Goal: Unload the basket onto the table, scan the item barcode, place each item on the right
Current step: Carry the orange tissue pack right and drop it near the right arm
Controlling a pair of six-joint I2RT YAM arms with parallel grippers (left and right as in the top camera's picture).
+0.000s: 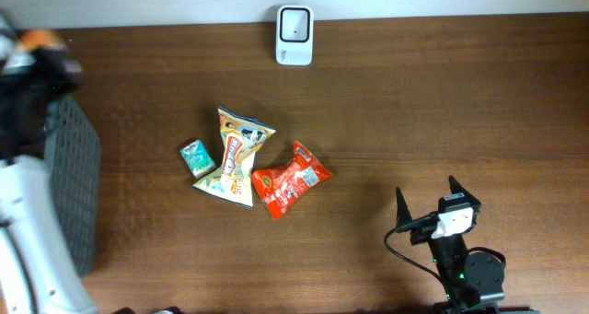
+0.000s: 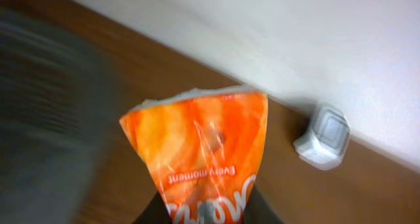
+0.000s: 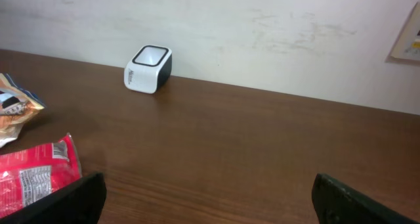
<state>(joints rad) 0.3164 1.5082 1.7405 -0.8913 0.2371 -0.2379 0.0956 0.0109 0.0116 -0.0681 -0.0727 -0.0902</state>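
My left gripper (image 2: 209, 209) is shut on an orange snack packet (image 2: 203, 145), its dark fingers (image 2: 262, 207) pinching the lower end. The packet's printed face is toward the left wrist camera, and no barcode shows on it. In the overhead view the packet (image 1: 41, 40) is a blurred orange patch at the far left, above the basket. The white barcode scanner (image 1: 294, 35) stands at the table's back edge by the wall, and is also seen as scanner (image 2: 323, 137) and scanner (image 3: 149, 69). My right gripper (image 1: 429, 209) rests open near the front right with nothing between its fingers (image 3: 79, 199).
A grey mesh basket (image 1: 75, 185) stands at the left side. Mid-table lie a small teal pack (image 1: 197, 157), a yellow-and-white snack pack (image 1: 237, 157) and a red snack pack (image 1: 290, 178). The red pack (image 3: 33, 178) lies just left of my right gripper.
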